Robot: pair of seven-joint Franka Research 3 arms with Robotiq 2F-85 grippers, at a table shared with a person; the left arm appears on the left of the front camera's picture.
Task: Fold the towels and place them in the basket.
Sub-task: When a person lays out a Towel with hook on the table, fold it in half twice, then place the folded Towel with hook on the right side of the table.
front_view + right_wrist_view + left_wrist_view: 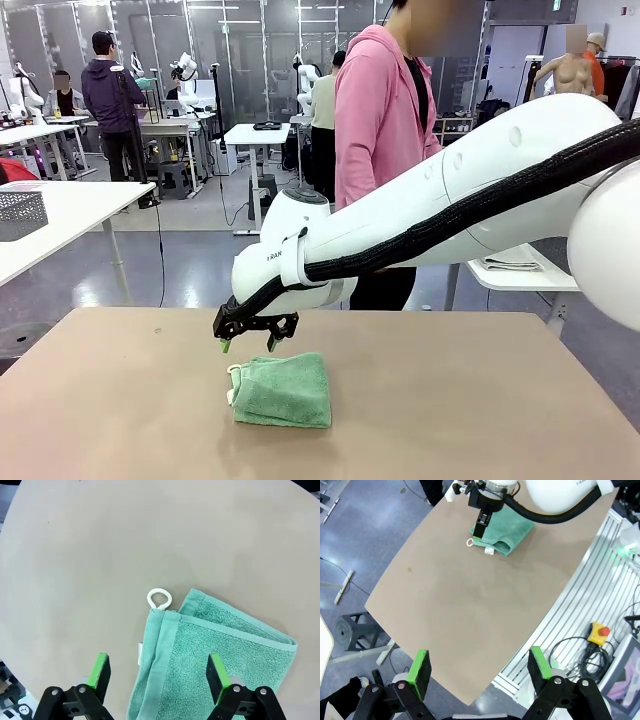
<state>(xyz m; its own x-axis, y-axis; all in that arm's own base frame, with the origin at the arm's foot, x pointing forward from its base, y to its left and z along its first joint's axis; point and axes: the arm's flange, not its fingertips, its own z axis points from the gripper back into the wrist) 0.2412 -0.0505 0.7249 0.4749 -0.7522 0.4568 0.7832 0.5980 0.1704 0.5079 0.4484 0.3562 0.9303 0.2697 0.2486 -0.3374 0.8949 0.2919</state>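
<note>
Front view shows us the right gripper (248, 343) poised just over the far left corner of the mint green terry towel (285, 390), its black fingers with green pads spread wide and nothing between them; whether a pad brushes the cloth we cannot tell. We see the left gripper (480, 672) high over the near edge of the table, jaws equally wide apart and empty. We find the towel folded into a thick, soft rectangle with a flat woven border, lying near the middle of the matte tan table (450, 400), and its small white loop (159, 599) rests on the bare surface at one corner. Across the table stands a person in a pink hooded jacket (375, 110). Off to the left we see a dark grey mesh basket (20, 212) on a white side table (70, 215), with a glossy grey-blue floor (180, 270) and further workbenches behind
</note>
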